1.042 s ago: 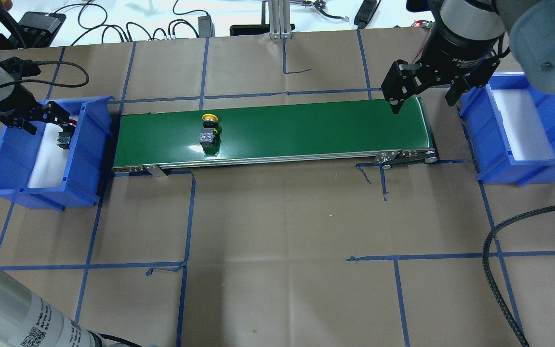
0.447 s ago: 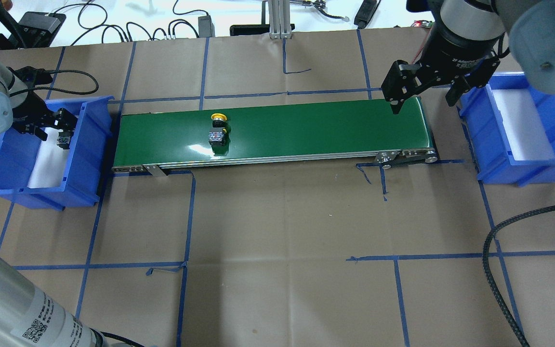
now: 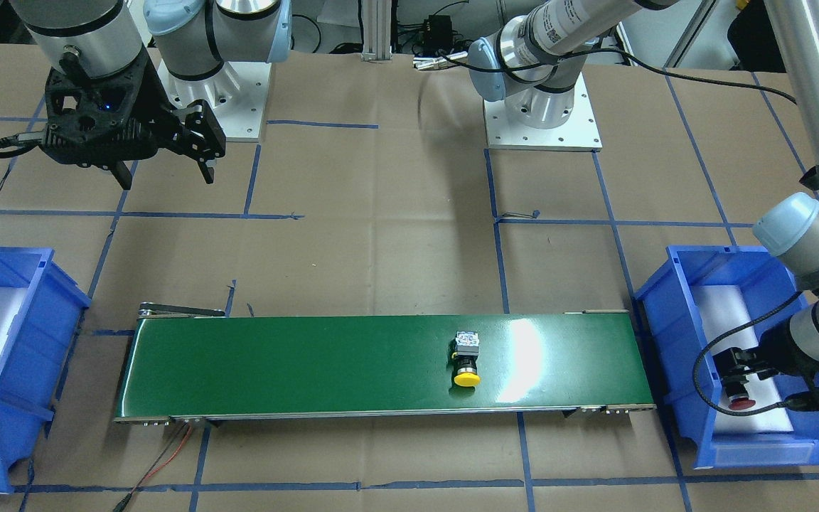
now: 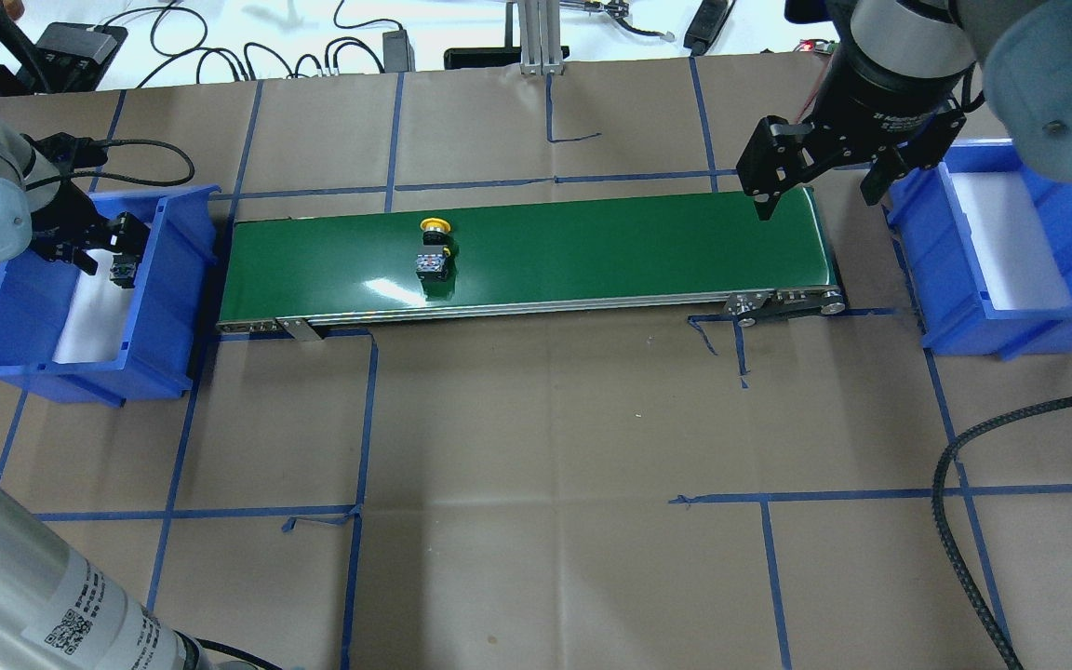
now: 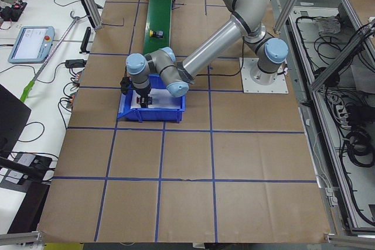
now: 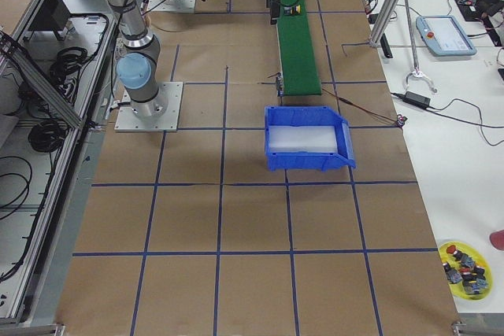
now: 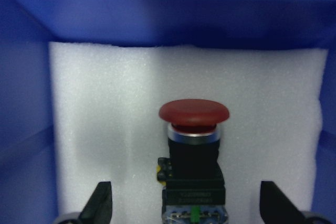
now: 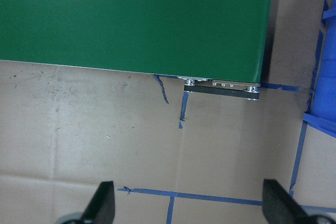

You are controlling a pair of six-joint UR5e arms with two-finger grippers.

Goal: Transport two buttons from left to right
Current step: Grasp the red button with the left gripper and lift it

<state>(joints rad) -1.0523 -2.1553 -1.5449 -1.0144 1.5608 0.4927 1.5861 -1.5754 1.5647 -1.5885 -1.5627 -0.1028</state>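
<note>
A big table [image 4: 536, 465] with brown paper and blue tape lines fills the overhead view. A long green belt [image 4: 610, 247] lies across the upper middle of it. One blue bin [image 4: 168, 307] sits at the left end of the belt and another blue bin [image 4: 1001, 326] sits at the right end. Each bin has a white pad inside.

The right gripper [image 4: 817, 200] hangs over the right end of the belt, at the upper right of the overhead view. Its two fingers are spread wide and it holds nothing.

The left gripper [image 4: 106, 249] is down inside the bin on the left. Its fingers [image 7: 102, 203] are spread apart too, one on each side of the red button [image 7: 194, 150]. There is a gap on both sides, so they do not touch it. The red button lies on the white pad.

The yellow button [image 4: 434, 251] lies on its side on the belt, a bit left of the middle. Its yellow cap points to the top of the overhead view.
</note>
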